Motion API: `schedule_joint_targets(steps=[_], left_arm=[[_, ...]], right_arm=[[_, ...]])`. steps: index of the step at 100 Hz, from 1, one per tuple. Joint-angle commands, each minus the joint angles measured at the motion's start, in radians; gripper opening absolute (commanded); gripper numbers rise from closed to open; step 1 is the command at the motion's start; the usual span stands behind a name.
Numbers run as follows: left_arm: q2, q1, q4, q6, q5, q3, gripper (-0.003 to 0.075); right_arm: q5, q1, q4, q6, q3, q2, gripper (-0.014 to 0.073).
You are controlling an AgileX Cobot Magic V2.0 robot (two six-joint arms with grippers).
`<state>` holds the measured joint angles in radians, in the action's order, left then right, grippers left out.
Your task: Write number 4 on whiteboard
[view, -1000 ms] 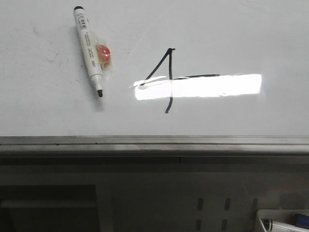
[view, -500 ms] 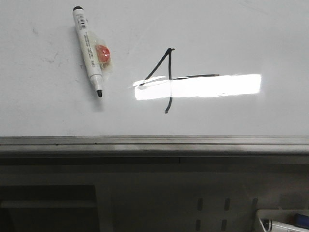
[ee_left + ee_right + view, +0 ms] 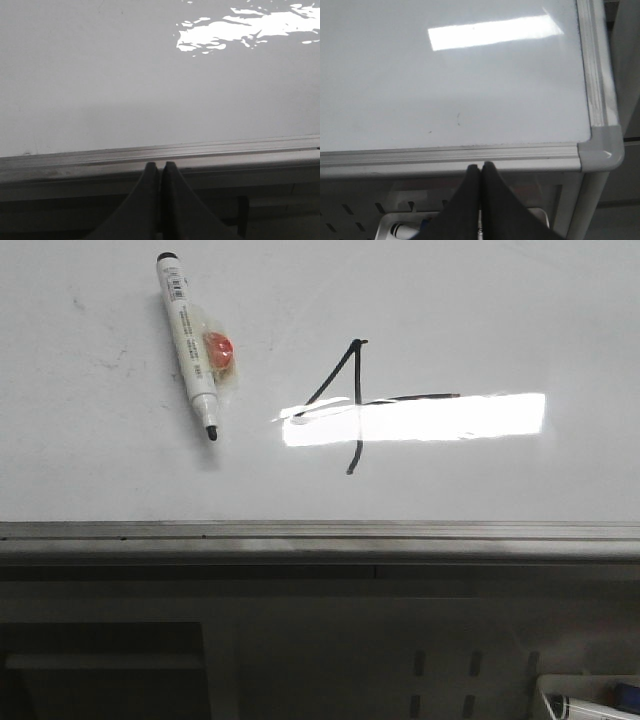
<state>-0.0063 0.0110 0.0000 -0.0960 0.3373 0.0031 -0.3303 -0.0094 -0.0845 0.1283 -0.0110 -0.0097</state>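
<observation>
The whiteboard [image 3: 500,320] fills the front view, with a bright light reflection and a grey edge rail [image 3: 320,532]. The number 4 [image 3: 350,400] is drawn on it in thin black strokes, with a slanted stroke, a long horizontal bar and a vertical stem. A white marker [image 3: 188,343] with an orange blob taped to it lies uncapped on the board at the upper left. My left gripper [image 3: 160,165] is shut and empty, at the board's rail [image 3: 160,152]. My right gripper [image 3: 480,166] is shut and empty, at the rail near the board's corner [image 3: 601,145].
A white tray [image 3: 590,698] with a marker in it sits below the board at the lower right; it also shows in the right wrist view [image 3: 407,226]. A perforated panel [image 3: 440,670] runs under the rail.
The whole front view has shifted a few pixels to the right. Nothing on the board has moved.
</observation>
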Motion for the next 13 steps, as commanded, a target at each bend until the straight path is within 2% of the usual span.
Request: schedule_joint_targets(steps=[1, 13], left_arm=[[-0.024, -0.003, -0.007, 0.010, -0.053, 0.036, -0.0020], [-0.024, -0.003, -0.007, 0.010, -0.053, 0.036, -0.0020]], right_arm=[[0.024, -0.004, -0.017, -0.003, -0.025, -0.016, -0.0064], [0.025, -0.004, -0.017, -0.003, -0.025, -0.016, -0.0064]])
